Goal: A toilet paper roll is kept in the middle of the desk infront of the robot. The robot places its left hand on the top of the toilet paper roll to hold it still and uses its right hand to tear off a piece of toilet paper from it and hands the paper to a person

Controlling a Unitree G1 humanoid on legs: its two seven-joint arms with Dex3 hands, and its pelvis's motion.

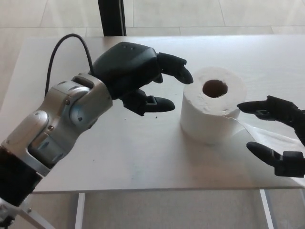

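Toilet paper roll (213,105) stands upright on the desk (143,152), right of centre. Left hand (138,76) hovers beside it, fingers spread. Right hand (276,136), fingers apart, above the loose sheet (267,138).

A white toilet paper roll (213,110) stands upright mid-desk, its loose sheet (267,143) trailing off toward the right edge.
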